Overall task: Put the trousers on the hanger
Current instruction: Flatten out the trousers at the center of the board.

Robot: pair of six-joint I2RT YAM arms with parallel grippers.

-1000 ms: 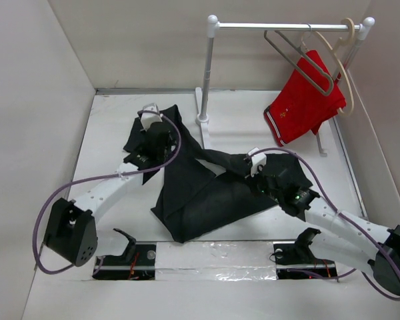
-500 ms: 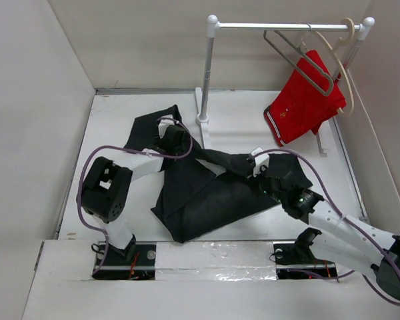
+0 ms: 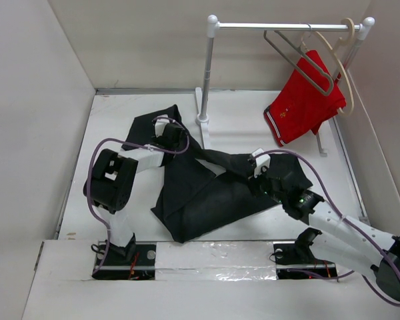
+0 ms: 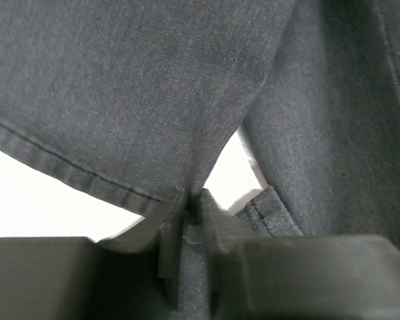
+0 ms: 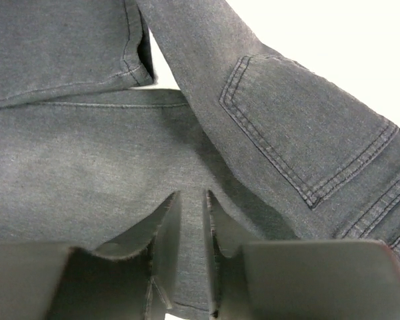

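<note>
The trousers (image 3: 207, 190) lie crumpled across the middle of the table (image 3: 110, 123), one leg running toward the far left corner, while the hanger (image 3: 286, 57) hangs empty on the rail (image 3: 287, 27) over the far right corner, beside the red shorts (image 3: 303, 103). The left gripper (image 4: 192, 200) has a ridge of the cloth pinched between its nearly closed fingers; the right gripper (image 5: 192, 197) hovers above the fabric near a back pocket with a thin gap between its fingers, and I see nothing caught in it. To my eye the garment is being gathered for the lift, so I'd want the right fingers to close on a firm fold or the waistband before either arm rises, and both to lift together so the legs hang straight. Compared with a second ago, the left arm has folded up, its elbow off the near left corner, and its gripper has come down closer to the table; the right has hardly shifted
</note>
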